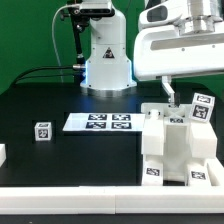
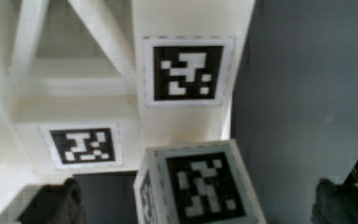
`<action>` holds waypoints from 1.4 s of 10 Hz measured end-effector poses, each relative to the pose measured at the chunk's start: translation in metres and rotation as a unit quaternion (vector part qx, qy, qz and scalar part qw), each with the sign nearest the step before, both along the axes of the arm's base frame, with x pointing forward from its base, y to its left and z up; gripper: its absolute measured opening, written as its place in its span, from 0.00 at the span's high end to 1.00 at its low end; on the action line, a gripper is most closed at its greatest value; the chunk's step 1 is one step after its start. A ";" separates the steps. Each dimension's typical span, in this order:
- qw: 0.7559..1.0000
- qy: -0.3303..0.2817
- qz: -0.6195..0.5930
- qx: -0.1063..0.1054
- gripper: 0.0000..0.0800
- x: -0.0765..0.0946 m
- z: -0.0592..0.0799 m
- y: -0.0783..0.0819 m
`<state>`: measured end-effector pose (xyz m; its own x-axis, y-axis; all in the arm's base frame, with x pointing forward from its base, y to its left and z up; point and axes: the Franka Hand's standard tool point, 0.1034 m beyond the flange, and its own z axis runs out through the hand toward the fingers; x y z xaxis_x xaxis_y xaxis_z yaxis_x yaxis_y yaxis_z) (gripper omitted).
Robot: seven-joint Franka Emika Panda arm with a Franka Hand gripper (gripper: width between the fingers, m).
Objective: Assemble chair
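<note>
The chair (image 1: 176, 146) stands as a chunky white block structure with black-and-white tags at the exterior view's right, near the table's front edge. My gripper (image 1: 171, 97) hangs directly over its top. In the wrist view, white bars and two tagged faces (image 2: 188, 72) of the chair fill the left and middle. A tagged white part (image 2: 201, 182) stands between my dark fingers (image 2: 48, 205), with a gap on each side. My gripper (image 2: 202, 206) is open and holds nothing.
The marker board (image 1: 100, 122) lies flat mid-table. A lone small tagged cube (image 1: 42, 131) sits to the exterior view's left of it. A white piece (image 1: 2, 153) shows at the left edge. The arm's base (image 1: 105, 60) stands at the back.
</note>
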<state>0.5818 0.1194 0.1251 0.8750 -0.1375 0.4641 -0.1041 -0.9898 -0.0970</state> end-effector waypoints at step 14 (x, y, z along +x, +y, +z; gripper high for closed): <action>0.974 0.220 -0.060 0.013 0.19 0.014 -0.006 0.001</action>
<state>0.5962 0.1206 0.1192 0.9654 -0.2571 0.0425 -0.2554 -0.9659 -0.0424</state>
